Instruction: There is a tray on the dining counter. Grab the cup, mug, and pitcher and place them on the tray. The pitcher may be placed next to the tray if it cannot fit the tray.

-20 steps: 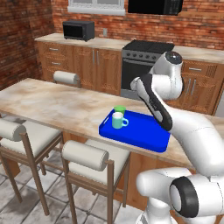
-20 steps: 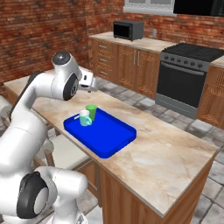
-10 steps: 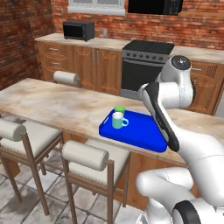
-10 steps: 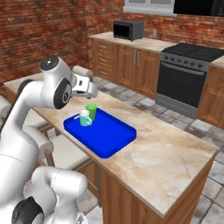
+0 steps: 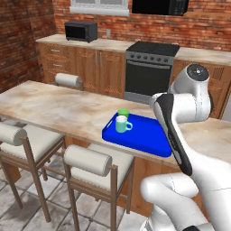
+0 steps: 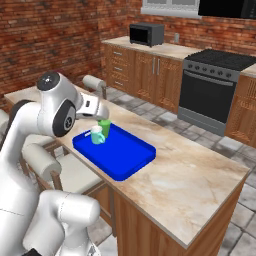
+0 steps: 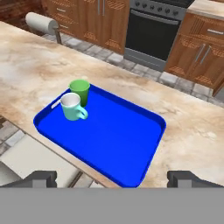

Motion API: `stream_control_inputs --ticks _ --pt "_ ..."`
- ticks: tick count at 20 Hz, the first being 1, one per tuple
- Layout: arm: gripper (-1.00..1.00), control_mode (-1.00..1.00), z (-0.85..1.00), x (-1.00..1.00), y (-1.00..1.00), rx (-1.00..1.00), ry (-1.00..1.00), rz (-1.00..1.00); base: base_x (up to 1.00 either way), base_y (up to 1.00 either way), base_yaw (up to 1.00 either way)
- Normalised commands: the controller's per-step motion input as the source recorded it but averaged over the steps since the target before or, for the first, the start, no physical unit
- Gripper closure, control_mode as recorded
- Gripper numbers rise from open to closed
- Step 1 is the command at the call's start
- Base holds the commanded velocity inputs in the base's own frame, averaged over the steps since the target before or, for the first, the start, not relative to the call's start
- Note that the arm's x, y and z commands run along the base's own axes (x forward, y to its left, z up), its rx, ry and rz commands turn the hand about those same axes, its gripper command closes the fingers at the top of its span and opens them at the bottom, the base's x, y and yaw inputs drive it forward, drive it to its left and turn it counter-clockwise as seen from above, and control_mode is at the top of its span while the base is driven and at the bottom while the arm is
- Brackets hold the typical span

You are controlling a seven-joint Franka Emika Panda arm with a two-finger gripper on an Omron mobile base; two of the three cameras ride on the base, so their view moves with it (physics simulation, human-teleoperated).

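Since a second ago the arm has swung across the base views, elbow folding rightward in the left one, while the cup and mug have kept their places. Gripper (image 7: pixel 112 178) empty, jaws spread wide (fingertips at the far edges of the hand view), looking down on the tray (image 7: pixel 131 148).

Tray sits on the dining counter (image 7: pixel 26 74), close to its near edge, above the stools (image 5: pixel 88 160). In it: green cup (image 7: pixel 79 91) and pale teal mug (image 7: pixel 72 107), both upright, touching or nearly so, crowded into one end corner; mug handle points toward the tray's middle. Rest of the tray is bare blue.

Pitcher: no sighting, so the base likely has to drive off to fetch it.

Risks, as I judge them: the forearm passes close over the tray corner and could clip the two vessels; a careless pitcher set-down could knock them, though much room remains. The stool's padded backrest stands well apart.
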Motion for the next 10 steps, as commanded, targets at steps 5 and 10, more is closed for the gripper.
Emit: stream_control_inputs --ticks 5,10 --pt "-1.0 -1.0 0.0 -0.54 -0.09 0.01 0.0 0.0 0.0 0.0 0.0" --pt "-1.0 -1.0 0.0 -0.42 -0.09 0.01 0.0 0.0 0.0 0.0 0.0"
